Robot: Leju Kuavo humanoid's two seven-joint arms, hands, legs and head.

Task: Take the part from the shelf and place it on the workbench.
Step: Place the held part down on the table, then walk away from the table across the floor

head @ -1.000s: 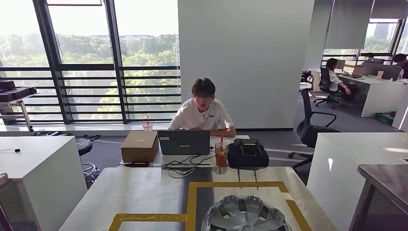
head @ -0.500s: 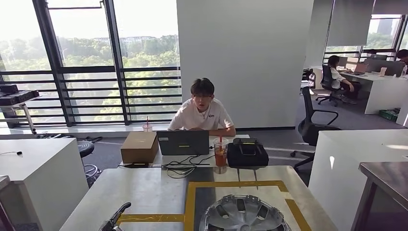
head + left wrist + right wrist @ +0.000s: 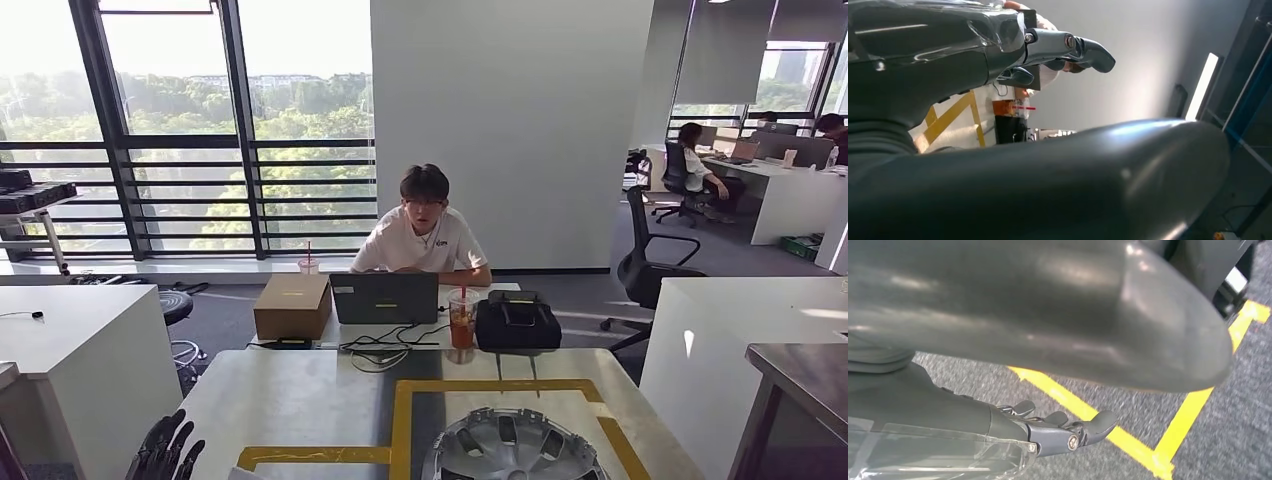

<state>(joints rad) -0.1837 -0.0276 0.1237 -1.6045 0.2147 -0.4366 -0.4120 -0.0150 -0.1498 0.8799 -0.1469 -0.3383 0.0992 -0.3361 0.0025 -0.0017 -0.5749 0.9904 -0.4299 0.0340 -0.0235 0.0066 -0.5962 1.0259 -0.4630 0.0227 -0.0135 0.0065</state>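
Observation:
A silver wheel cover (image 3: 512, 450) lies flat on the grey workbench (image 3: 300, 400), inside a yellow taped rectangle (image 3: 400, 410) at the near middle. My left hand (image 3: 165, 450) is raised at the bench's near left corner, to the left of the wheel cover. Its dark fingers point up and are spread apart, with nothing in them. The left wrist view shows the same hand (image 3: 998, 70) empty, fingers (image 3: 1083, 50) extended. My right hand (image 3: 998, 425) hangs over grey carpet with yellow floor tape (image 3: 1128, 445); its fingers (image 3: 1083, 432) are loosely extended and hold nothing.
A person (image 3: 425, 235) sits behind a laptop (image 3: 384, 298) at the bench's far end, beside a cardboard box (image 3: 292, 306), a drink cup (image 3: 461, 320) and a black bag (image 3: 517, 322). White counters (image 3: 70, 340) (image 3: 750, 320) flank the bench. A dark table (image 3: 800, 385) stands at right.
My left hand rose into view at the bench's near left edge half a second ago, then moved left, off the corner, its fingers now pointing up. The wheel cover has not moved.

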